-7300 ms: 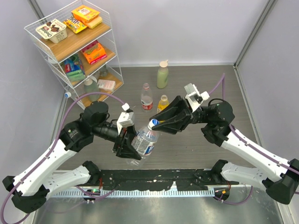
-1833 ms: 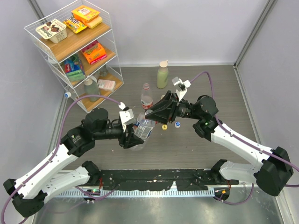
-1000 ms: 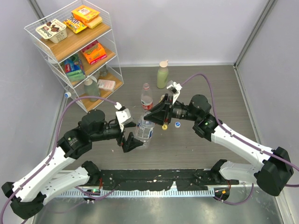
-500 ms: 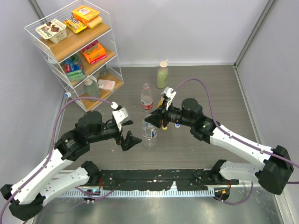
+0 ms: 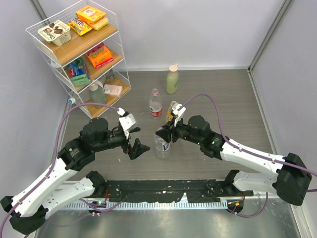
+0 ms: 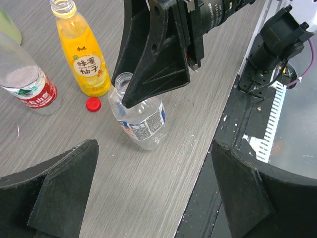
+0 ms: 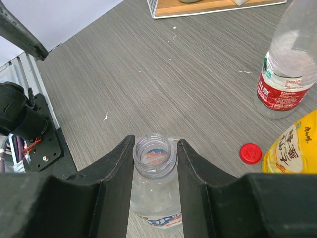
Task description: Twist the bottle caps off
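Right claw (image 7: 154,151) grips the clear bottle (image 7: 154,201), arm stretched leftward.

We log grey wood-grain tabletop (image 5: 223,89), pale plain walls (image 5: 198,29) behind and at both sides, white wire rack (image 5: 74,48) with wooden shelves far left, aluminium corner post (image 5: 270,32), even diffuse light.

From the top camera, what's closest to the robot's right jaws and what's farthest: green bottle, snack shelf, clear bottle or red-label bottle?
1. clear bottle: its neck is between the jaws of the right gripper.
2. red-label bottle: standing just behind.
3. green bottle: farther back, near the wall.
4. snack shelf: far-left corner.
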You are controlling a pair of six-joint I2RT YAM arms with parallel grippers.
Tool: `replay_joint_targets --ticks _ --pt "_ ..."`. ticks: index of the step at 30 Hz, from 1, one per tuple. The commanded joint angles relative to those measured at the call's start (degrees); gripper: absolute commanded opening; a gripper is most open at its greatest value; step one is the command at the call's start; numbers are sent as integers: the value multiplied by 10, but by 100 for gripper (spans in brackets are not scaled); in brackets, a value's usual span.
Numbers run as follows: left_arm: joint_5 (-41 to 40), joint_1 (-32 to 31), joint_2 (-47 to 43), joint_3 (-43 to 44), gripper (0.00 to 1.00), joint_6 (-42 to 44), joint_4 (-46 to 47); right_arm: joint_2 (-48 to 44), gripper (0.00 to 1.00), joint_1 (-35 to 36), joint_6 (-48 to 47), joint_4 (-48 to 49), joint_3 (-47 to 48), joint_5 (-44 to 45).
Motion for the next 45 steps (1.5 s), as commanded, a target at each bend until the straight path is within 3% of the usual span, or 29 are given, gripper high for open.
replay_joint_targets --ticks 1,18,22,29,31,38,45 --pt "-3 -2 0 5 100 6 13 -5 2 10 -16 55 1 16" --pt "-2 -1 0 4 100 6 13 -39 2 52 -26 72 -69 82" --pt "-2 -1 -1 4 100 6 13 -56 22 55 -18 63 -83 86" --pt "-2 -1 1 5 100 6 16 -80 68 59 -7 52 -88 104" --pt "-2 -2 2 7 100 6 15 -81 75 59 -4 49 -83 102" --pt "4 -1 6 8 100 6 18 -96 87 59 6 56 -76 97" --pt "15 -2 12 7 100 -1 26 -109 89 59 7 50 -55 71"
